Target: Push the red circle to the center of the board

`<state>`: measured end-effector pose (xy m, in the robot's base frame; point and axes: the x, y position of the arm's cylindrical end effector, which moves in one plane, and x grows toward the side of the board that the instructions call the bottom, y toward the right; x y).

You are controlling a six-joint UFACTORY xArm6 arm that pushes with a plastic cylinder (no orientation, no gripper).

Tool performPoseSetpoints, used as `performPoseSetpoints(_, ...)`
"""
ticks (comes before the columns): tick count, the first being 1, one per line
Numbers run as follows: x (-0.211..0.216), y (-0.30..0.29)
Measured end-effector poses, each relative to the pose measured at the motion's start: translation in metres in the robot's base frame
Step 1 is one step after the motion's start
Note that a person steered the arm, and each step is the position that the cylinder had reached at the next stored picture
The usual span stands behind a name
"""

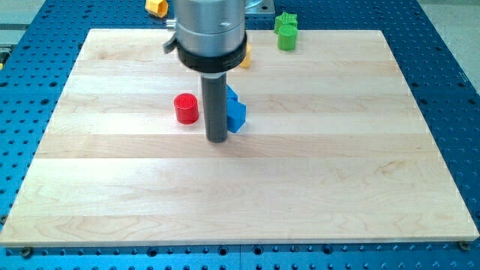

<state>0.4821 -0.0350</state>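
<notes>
- The wooden board (240,195) takes up most of the view, and pretty much everything sits in its upper half; the lower half is bare wood.
- The arm's grey housing (210,34) is seen coming down from 12 o'clock, with the dark rod below it. No jaws are fitted here at all, so nothing is held or clamped; it's just a stick.
- My tip (217,139) is planted slightly up and left of board center, sitting between two blocks.
- The blue block (235,112) is found just at 2 o'clock of the tip, touching or nearly touching the rod; its shape is partly hidden.
- The green block (286,32) is parked way off at the 1 o'clock edge, and yellow blocks (156,7) peek out near the housing.
- The red circle (186,109) is spotted at 10 o'clock of the tip, close but apart.
- Step-wise, the approach looks underway, no contact made. Next, the tip probably needs to be taken round to the circle's 10 o'clock side, then pushed toward 4 o'clock.
</notes>
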Motion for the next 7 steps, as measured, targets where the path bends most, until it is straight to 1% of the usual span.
performPoseSetpoints(1, 0.020, 0.084)
performPoseSetpoints(2, -0.053, 0.128)
performPoseSetpoints(3, -0.143, 0.159)
performPoseSetpoints(4, -0.217, 0.213)
performPoseSetpoints(5, -0.291, 0.217)
performPoseSetpoints(6, -0.289, 0.216)
performPoseSetpoints(7, -0.290, 0.163)
